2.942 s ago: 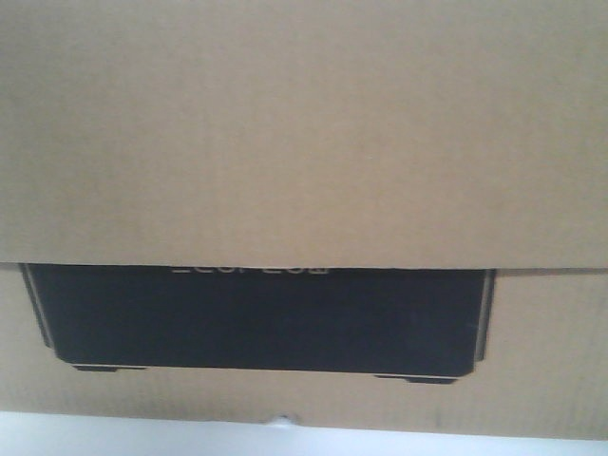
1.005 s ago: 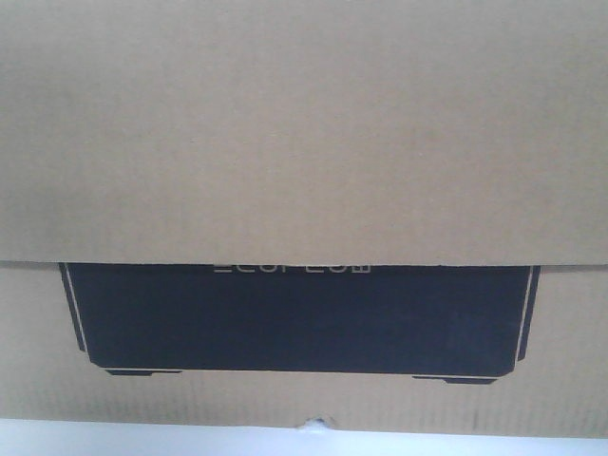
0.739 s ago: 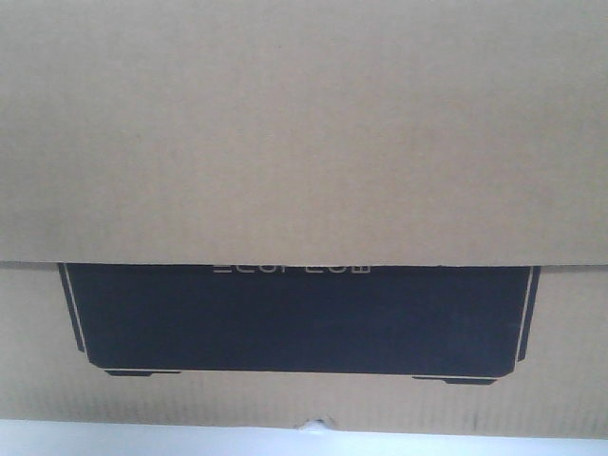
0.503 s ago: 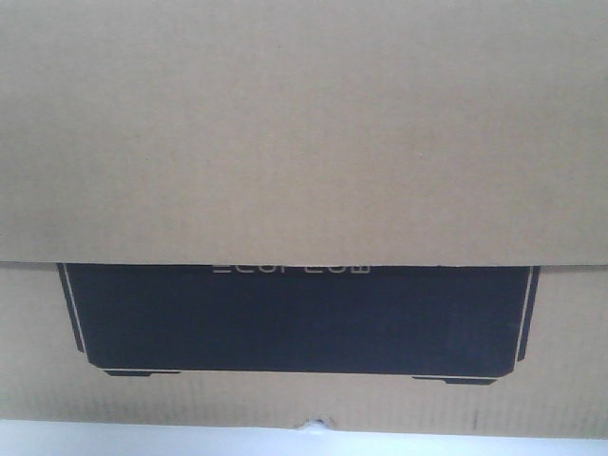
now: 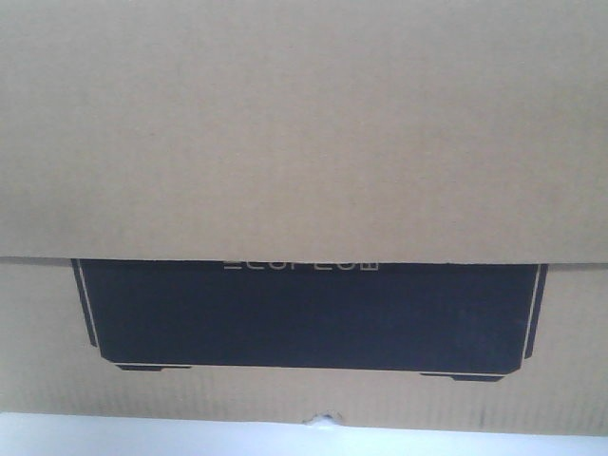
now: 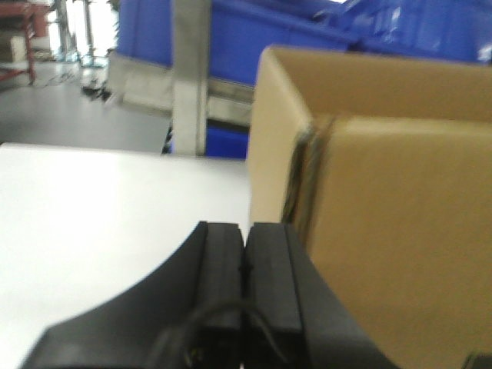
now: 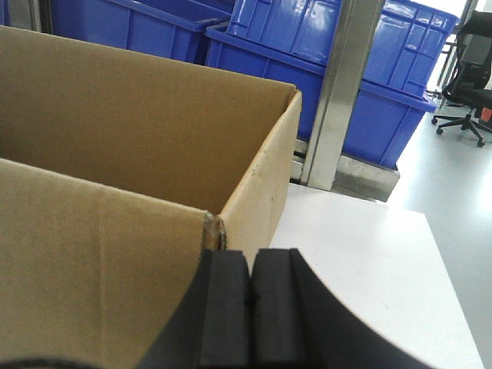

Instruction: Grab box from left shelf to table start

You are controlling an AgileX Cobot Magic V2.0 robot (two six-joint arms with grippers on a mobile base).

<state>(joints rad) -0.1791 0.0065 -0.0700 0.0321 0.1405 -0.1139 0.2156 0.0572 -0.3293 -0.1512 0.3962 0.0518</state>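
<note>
Both grippers are clenched with nothing between the pads — the left gripper [image 6: 244,254] just beside one end of the box [image 6: 400,254], the right gripper [image 7: 251,296] at the box's [image 7: 100,254] other end. The open box rests on the table [image 6: 100,215], its brown cardboard [image 5: 309,318] filling the front view. Behind stand blue bins [image 7: 323,38] and a metal post [image 7: 342,92].

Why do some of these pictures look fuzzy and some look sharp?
Front view: the box fills the frame, soft and dim, lettering unreadable. Left wrist view: blurriest, the blue bins smeared, bright glare at top left. Right wrist view: sharpest, box edge and table crisp, only the close-up right gripper is soft.
</note>
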